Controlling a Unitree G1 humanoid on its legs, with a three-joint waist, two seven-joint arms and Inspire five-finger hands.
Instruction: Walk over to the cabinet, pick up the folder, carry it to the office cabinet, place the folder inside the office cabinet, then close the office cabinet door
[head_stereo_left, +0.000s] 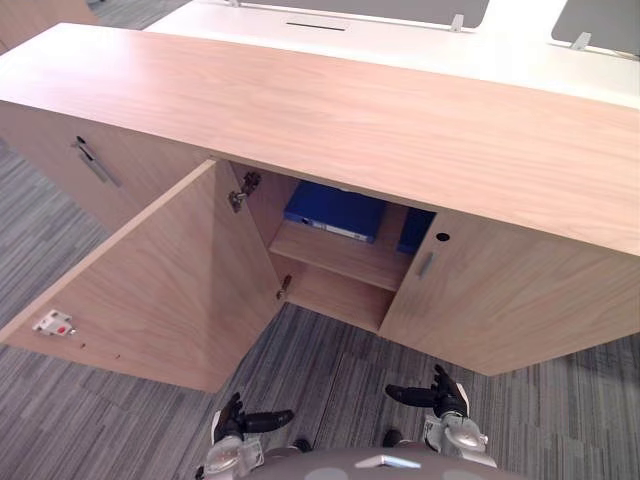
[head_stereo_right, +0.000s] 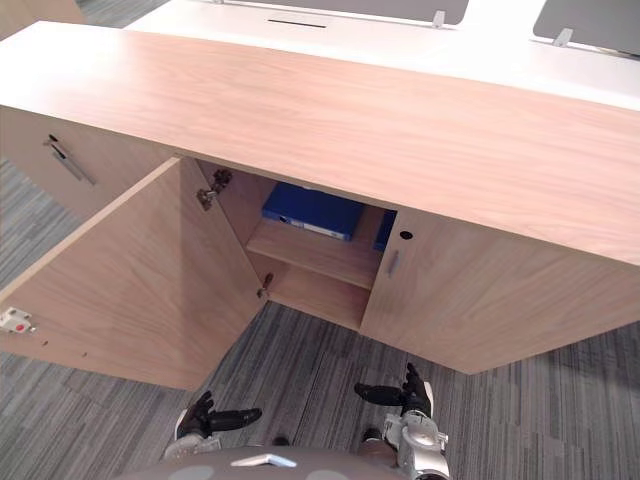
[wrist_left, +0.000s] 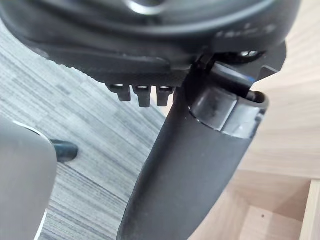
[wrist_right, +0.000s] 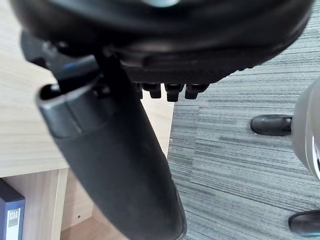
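Folder, blue, white spine label, lies flat on upper shelf; I read left hand and right hand relaxed, empty.

Grey striped carpet, white desk behind

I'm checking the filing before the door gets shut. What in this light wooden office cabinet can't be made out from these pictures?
1. Dark blue folder on the shelf: its rear is hidden under the light wooden cabinet top, both eye views.
2. Second blue item: mostly behind the closed right door, so its full shape cannot be seen.
3. Lower compartment: its back is hidden by the wooden shelf.
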